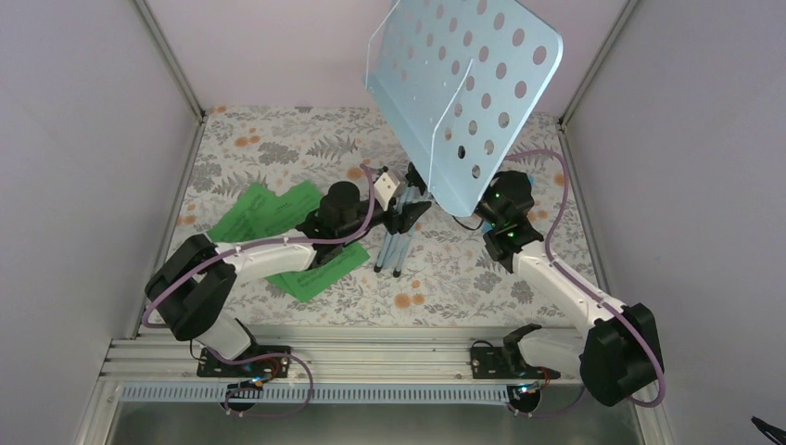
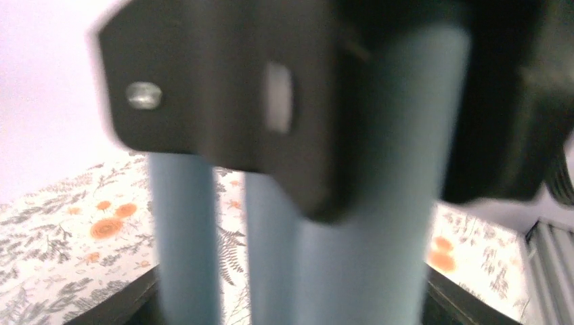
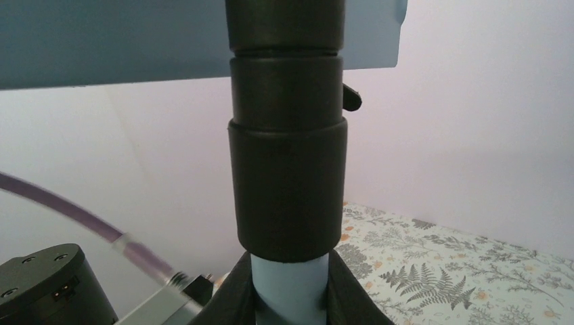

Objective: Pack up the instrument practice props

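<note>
The pale blue music stand's hole-punched desk [image 1: 463, 83] tilts high at the back. Its pole [image 3: 291, 281] runs down between the dark fingers [image 3: 237, 298] of my right gripper [image 3: 291, 291], which is shut on it just under a black collar [image 3: 288, 183]. The folded tripod legs [image 1: 394, 243] hang toward the cloth. My left gripper [image 1: 394, 190] is at the legs' black hub. In the blurred left wrist view the legs [image 2: 365, 271] fill the space between its fingers [image 2: 139, 305]; whether they press is unclear. Green sheet-music pages [image 1: 264, 211] lie left of the legs, partly under the left arm.
A floral cloth [image 1: 463, 278] covers the table. Grey walls close in the left, right and back. A metal rail [image 1: 371, 357] holding both arm bases runs along the near edge. Purple cables loop beside each arm.
</note>
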Robot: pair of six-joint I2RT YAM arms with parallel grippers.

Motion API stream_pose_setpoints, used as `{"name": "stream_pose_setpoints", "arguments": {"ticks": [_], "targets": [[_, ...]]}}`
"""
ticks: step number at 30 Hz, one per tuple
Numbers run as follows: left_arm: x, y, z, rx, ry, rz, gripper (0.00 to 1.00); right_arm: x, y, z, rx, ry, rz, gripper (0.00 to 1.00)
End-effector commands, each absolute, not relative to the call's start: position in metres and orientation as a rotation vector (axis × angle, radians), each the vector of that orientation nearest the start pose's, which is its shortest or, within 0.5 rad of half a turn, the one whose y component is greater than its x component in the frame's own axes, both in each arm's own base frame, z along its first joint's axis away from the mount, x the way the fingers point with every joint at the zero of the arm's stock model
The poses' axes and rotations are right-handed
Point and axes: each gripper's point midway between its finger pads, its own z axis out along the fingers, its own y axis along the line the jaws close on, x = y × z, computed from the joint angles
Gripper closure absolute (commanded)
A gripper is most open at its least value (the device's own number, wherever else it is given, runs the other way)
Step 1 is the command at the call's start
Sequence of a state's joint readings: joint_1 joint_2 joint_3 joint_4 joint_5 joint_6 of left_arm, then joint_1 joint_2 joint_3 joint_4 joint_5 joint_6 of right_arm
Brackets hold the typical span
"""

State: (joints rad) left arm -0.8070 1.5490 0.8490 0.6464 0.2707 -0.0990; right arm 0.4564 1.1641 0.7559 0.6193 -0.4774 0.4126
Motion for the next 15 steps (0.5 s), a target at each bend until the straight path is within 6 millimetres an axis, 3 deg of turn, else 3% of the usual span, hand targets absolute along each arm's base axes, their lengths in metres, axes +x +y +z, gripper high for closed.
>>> {"name": "stream_pose_setpoints", "arguments": {"ticks": [1,5,15], "targets": [[0.287,-0.381,0.256,0.817,1.496,-0.93,0.24,0.277,0.223,0.451,-0.446,1.039,1.031,0.96],[0.28,-0.379,0.249,0.839,1.518,-0.95,0.15,0.274,0.222,0.45,-0.444,1.036,1.037,0.96],[0.276,-0.383,0.232,0.873,1.565,-0.983,0.11,0.269,0.217,0.456,-0.417,1.006,1.061,0.96]]}}
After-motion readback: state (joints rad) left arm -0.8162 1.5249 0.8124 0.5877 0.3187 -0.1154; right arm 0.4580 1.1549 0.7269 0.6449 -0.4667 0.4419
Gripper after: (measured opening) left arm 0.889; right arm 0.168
